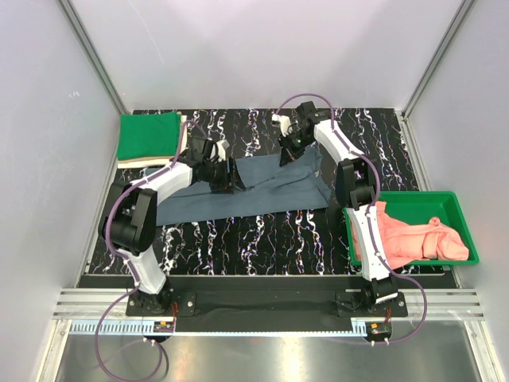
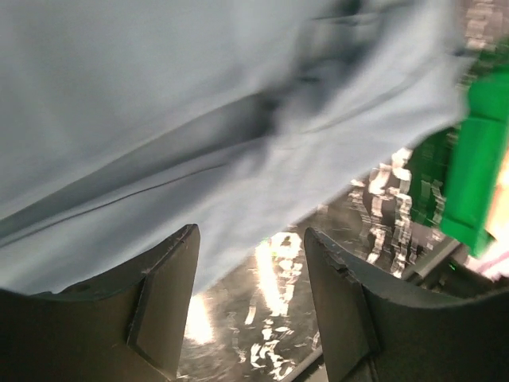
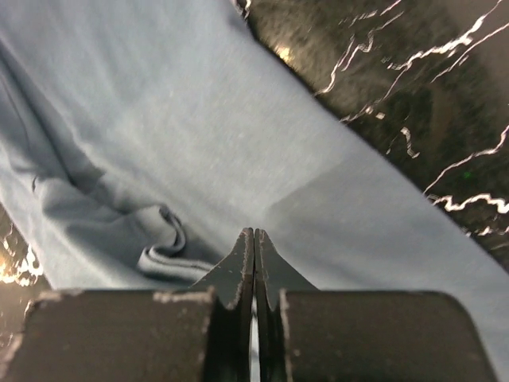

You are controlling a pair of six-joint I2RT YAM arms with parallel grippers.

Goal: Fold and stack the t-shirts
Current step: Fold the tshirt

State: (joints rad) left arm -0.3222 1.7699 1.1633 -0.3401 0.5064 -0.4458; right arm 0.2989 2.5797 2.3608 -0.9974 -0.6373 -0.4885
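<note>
Right gripper (image 3: 254, 236): fingers pressed together, holding nothing, just in from the far edge of the shirt (image 1: 262, 195), which lies spread across the middle of the table (image 1: 262, 235). Left gripper (image 2: 250, 235): jaws spread, hovering over the shirt's middle, nothing held. Step, as I judge it: first fold starting; next I need a two-handed pinch on that edge, then both draw it toward me.

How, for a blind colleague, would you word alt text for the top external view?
A blue-grey t-shirt lies spread on a black marbled table, the left end effector over its middle and right end effector nearer its far edge. Folded green shirt far left; green bin of pink clothing at right.
</note>
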